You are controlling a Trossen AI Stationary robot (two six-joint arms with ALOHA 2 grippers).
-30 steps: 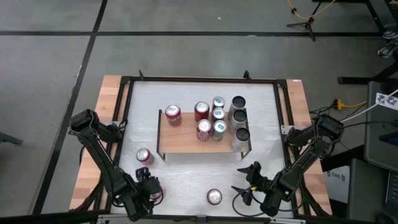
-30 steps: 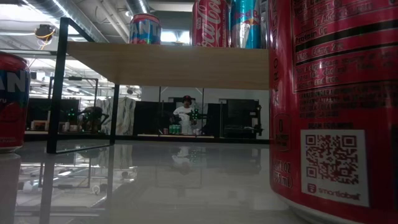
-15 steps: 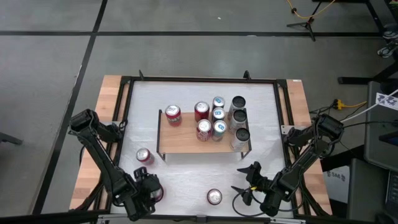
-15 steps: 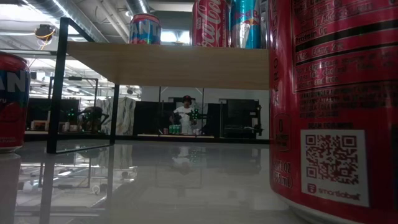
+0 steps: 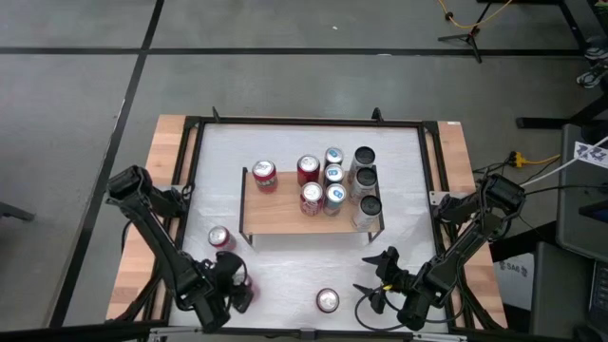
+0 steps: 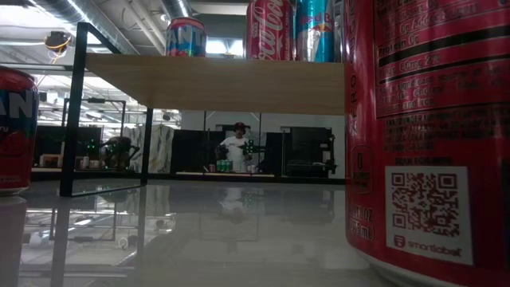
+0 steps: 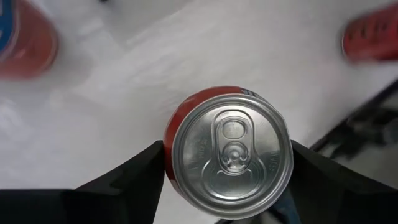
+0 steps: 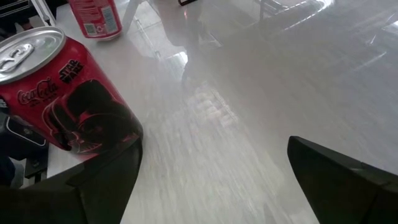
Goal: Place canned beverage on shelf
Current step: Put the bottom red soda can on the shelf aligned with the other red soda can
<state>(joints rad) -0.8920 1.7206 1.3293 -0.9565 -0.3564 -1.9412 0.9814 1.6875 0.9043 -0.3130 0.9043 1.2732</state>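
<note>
The shelf stands mid-table on thin black legs, and its wooden top carries several cans. My left gripper is at the table's near left, shut on a red can that I see from above. My right gripper is open and empty at the near right. A red Coca-Cola can stands on the table to the left of my right gripper and also shows in the right wrist view. Another red can stands on the table off the shelf's near left corner. My left gripper pinches the red can's round side between its two fingers, one on each opposite side. The fingers come from above and point down. The can stands upright in the hold, top up. Whether its base is on the table, I cannot tell.
The white tabletop lies bare between the shelf and the near edge, apart from the two loose cans. A black frame runs around the table. In the low view the near can fills the right side.
My left gripper has turned and shifted a little at the table's near left, and has closed on the red can. The right arm and the other cans have kept still.
</note>
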